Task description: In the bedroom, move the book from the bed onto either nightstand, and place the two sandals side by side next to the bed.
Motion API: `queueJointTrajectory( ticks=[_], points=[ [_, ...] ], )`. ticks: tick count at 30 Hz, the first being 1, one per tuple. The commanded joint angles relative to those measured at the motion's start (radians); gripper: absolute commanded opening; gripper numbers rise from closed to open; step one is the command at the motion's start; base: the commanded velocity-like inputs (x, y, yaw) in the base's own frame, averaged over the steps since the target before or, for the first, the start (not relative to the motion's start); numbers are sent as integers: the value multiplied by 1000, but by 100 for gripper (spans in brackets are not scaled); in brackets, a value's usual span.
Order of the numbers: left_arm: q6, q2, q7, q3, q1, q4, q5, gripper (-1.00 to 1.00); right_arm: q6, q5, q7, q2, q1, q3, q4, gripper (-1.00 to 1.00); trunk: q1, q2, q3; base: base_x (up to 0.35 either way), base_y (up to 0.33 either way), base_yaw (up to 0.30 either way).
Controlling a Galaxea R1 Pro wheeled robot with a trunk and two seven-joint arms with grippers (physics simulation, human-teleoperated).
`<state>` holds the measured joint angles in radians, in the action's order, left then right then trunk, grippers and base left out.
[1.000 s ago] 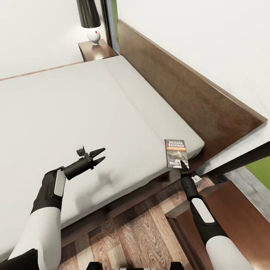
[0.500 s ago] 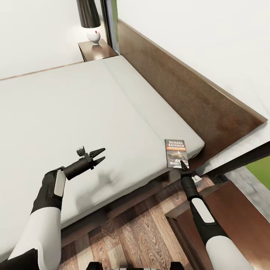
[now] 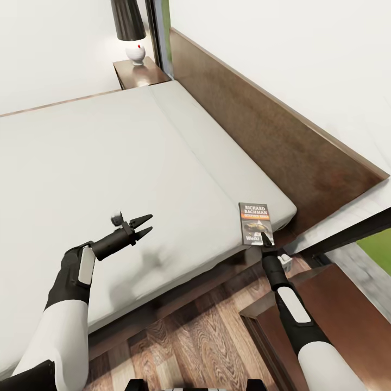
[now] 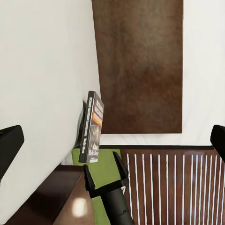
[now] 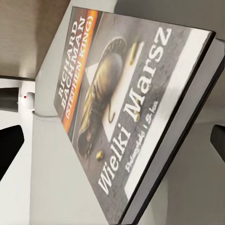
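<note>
The right gripper [image 3: 265, 239] sits at the near edge of the book [image 3: 255, 223], its dark fingers [image 5: 10, 145] spread wide on either side of the volume in the right wrist view, not closed on it; whether a tip touches the cover cannot be told. The approach along the book's length suggests a pinch on the overhanging near end, which the thin, stiff paperback should allow. The book lies flat at the corner of the bed [image 3: 108, 174], near the headboard [image 3: 271, 136], its glossy dark cover showing white lettering, an orange band and a picture. The bed's mattress is plain, matte, pale grey; its frame and headboard are dark brown wood. A nightstand [image 3: 331, 304], reddish-brown and glossy, stands just beside that bed corner, under the right arm, a short carry by my estimate. The left gripper [image 3: 143, 226] hovers over the bed's near side, fingers apart, holding nothing. A second nightstand [image 3: 140, 73] beyond the bed bears a lamp [image 3: 130, 30].
</note>
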<state>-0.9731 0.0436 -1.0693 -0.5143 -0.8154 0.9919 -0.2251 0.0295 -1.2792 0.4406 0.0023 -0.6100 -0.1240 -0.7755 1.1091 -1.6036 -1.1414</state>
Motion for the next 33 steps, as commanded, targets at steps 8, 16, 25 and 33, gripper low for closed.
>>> queueJointTrajectory(
  ticks=[8,16,25,33],
  points=[
    [-4,1,-2,-4,-1,-1,1,100,0,-9,5,0,0,0,1,100,0,0,0,15,2,0],
    [-4,1,-1,-4,-1,-2,2,100,0,-9,5,0,0,0,1,100,0,0,0,0,0,0],
    [-4,1,-1,-3,1,-2,1,100,0,-9,5,-1,0,0,1,100,0,0,0,0,0,0],
    [-4,1,-1,-3,1,-1,2,100,0,-9,5,0,0,0,1,100,8,-14,-7,0,0,0]
  ],
)
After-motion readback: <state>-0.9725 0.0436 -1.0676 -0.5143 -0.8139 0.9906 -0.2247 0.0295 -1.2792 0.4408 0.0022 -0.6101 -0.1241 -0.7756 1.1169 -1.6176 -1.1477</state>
